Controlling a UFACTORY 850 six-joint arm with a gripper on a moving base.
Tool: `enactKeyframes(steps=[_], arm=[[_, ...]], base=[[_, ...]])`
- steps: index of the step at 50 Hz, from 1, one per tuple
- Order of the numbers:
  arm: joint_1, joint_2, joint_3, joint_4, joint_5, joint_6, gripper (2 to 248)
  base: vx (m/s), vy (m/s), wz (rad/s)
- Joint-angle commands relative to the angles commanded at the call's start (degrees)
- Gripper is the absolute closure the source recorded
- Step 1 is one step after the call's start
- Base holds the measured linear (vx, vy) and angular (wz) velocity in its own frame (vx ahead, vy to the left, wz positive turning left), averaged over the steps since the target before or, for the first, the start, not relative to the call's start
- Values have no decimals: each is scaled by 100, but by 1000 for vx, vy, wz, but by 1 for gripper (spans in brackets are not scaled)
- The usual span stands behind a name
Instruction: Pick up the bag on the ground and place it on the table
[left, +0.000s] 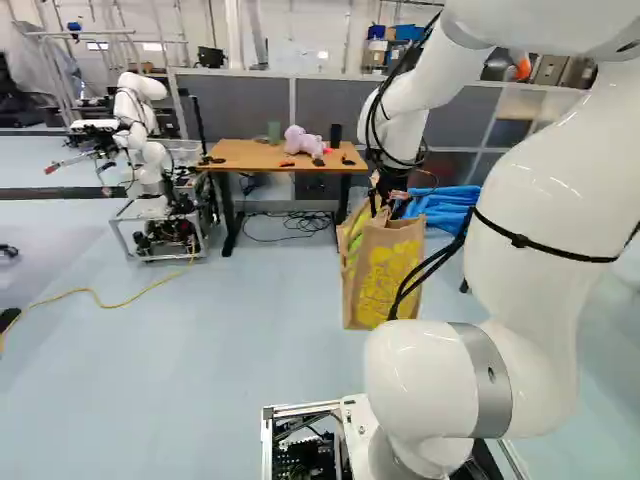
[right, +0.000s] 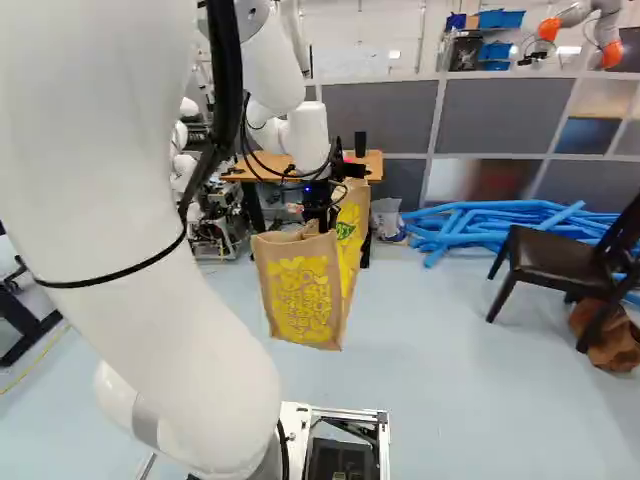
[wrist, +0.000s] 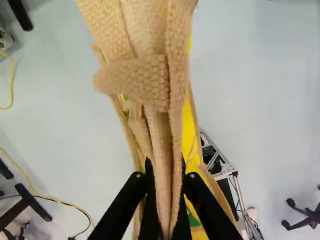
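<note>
A black gripper (right: 318, 203) is pinching a tan bag's handles (wrist: 164, 175) between its nearly closed fingers. The yellow-printed bag (right: 300, 290) is hanging beneath, nearer the base than the wooden table (left: 240, 153).

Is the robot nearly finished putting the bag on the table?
Partly. Grabbing is done: the gripper has the bag pinched at its top between its two fingers. Lifting seems to be in hand: the bag hangs upright and looks to be off the floor, though I can't see right under it. Still left: bringing it over the table, setting it down and letting go.
</note>
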Motion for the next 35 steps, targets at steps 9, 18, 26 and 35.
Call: enactKeyframes(steps=[9, 18, 26, 35], arm=[[0, 0, 0, 0, 0, 0, 229], [0, 0, 0, 0, 0, 0, 229], [0, 0, 0, 0, 0, 0, 229], [0, 0, 0, 0, 0, 0, 229]], base=[[1, 84, 415], [36, 90, 406], [10, 70, 310], [13, 70, 331]])
